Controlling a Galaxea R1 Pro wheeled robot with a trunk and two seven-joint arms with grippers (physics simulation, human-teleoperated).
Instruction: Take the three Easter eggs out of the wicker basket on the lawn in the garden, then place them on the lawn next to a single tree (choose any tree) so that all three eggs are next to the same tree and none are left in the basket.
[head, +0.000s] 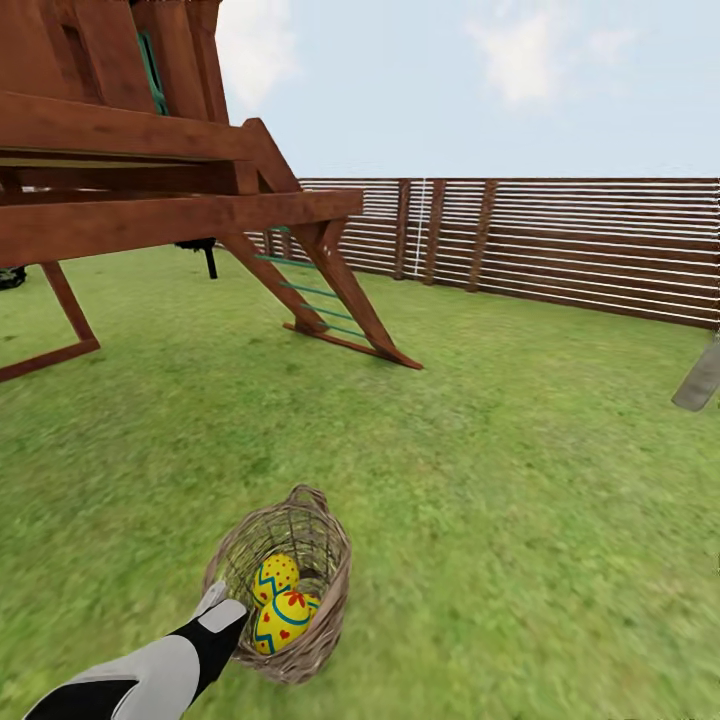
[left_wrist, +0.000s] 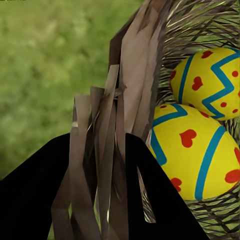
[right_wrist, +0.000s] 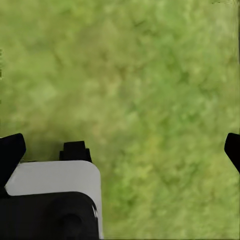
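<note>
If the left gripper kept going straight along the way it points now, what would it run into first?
Probably the wicker basket itself: in the left wrist view the left gripper has a dark finger on either side of the woven wall, so the twigs lie straight ahead. The two Easter eggs sit just past the wall, off that line.

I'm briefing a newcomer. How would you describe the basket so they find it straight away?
From the wooden play tower, come forward across the lawn to the left end effector. The basket it touches is tilted open-woven twig, holding yellow eggs with blue zigzags.
</note>
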